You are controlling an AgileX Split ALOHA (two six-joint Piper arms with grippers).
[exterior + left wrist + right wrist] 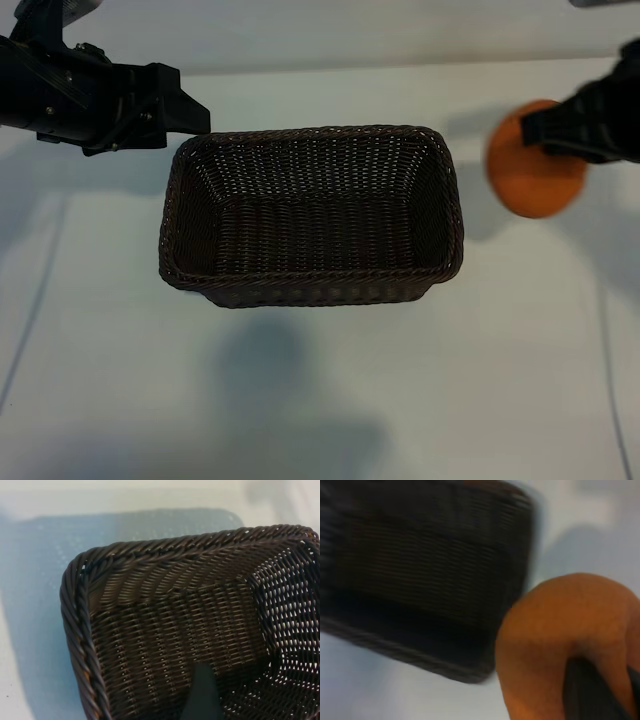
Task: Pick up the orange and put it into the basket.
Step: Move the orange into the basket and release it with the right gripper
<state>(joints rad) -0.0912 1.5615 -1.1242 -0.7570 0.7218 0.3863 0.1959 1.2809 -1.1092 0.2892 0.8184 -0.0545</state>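
The right gripper [545, 135] is clamped on the orange [535, 172] and holds it in the air to the right of the basket [312, 212], well apart from its rim. The left gripper [195, 115] hangs with fingers spread wide and nothing in them, just beside the basket's far left corner. No writing or label can be read on anything.

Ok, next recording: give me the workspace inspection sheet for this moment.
Surface: white table, shadows only.
Job's things: orange held to the right of the wicker basket, outside it; basket empty.
Clutter: nothing seen.
Grippers: right gripper shut on the orange; left gripper open by the basket's far left corner, holding nothing.
Cables: nothing seen.
Surroundings: nothing seen beyond the table.
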